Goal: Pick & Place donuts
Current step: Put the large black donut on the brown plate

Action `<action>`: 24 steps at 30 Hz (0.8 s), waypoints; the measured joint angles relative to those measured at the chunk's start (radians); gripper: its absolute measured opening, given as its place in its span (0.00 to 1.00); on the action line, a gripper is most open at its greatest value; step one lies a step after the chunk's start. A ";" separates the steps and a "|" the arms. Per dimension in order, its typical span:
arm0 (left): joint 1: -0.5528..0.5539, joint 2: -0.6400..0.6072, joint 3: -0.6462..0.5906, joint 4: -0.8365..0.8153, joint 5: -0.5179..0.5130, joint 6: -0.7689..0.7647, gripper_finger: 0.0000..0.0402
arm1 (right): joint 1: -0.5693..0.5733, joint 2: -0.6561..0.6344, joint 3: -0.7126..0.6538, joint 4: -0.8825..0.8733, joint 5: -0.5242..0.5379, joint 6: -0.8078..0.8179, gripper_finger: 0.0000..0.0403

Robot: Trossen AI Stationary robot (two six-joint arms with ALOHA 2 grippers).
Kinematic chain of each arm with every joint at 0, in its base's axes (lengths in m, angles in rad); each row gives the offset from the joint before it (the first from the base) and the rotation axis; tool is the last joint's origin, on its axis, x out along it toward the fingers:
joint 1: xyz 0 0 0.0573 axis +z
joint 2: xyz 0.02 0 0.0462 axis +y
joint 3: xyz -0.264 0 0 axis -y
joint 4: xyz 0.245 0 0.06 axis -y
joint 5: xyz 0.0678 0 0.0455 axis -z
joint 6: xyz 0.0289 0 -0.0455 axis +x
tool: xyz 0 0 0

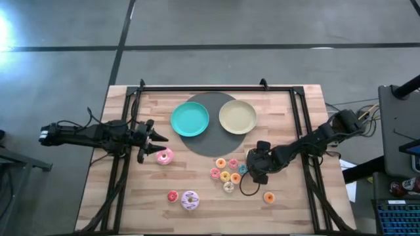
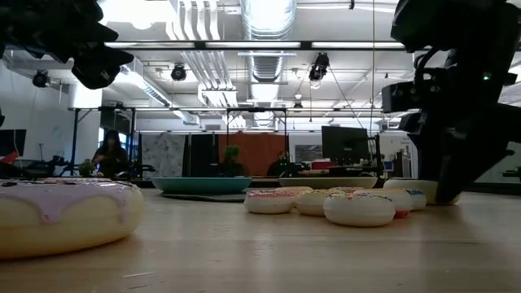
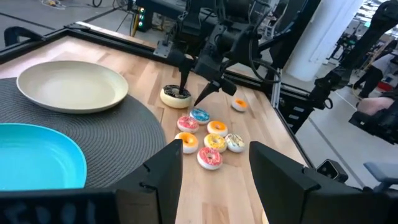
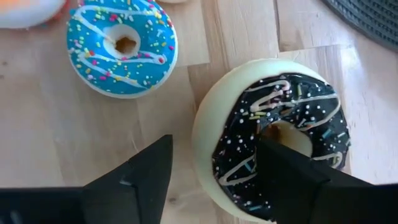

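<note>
The chocolate-frosted donut (image 4: 292, 102) lies flat on the wooden table beside a tiny blue donut (image 4: 122, 46). My right gripper (image 4: 214, 149) is open and stands over it, pointing down, as the left wrist view shows from farther off (image 3: 198, 87). My left gripper (image 3: 214, 152) is open and hovers above the table's left part (image 1: 157, 141), close to the pink donut (image 1: 165, 156). A cluster of tiny donuts (image 1: 226, 172) lies left of the right gripper. The lilac-white donut (image 1: 189, 199), a red one (image 1: 172, 195) and an orange one (image 1: 268, 196) lie nearer the near edge. My right gripper comes at the chocolate donut from above, pointing down. One finger (image 4: 292, 180) stands at the donut's hole (image 4: 280, 132) and the other (image 4: 140, 177) outside its cream wall (image 4: 205, 134). I cannot tell whether either finger touches it. The donut rests flat on the table.
A teal plate (image 1: 190, 119) and a beige plate (image 1: 237, 117) sit on a dark round mat (image 1: 210, 147) at the table's far middle. A black frame (image 1: 197, 88) runs along the far edge and sides. Bare wood lies between the pink donut and the cluster.
</note>
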 joint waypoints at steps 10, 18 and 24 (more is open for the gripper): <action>0.001 0.000 0.000 0.001 -0.001 -0.002 0.40 | 0.000 -0.014 0.000 -0.006 0.068 -0.016 0.30; 0.001 0.000 0.000 0.001 -0.001 -0.002 0.40 | 0.000 -0.021 -0.001 -0.008 0.073 -0.024 0.10; 0.000 0.000 0.000 -0.007 -0.002 -0.003 0.40 | 0.001 -0.034 -0.001 -0.008 0.108 -0.024 0.05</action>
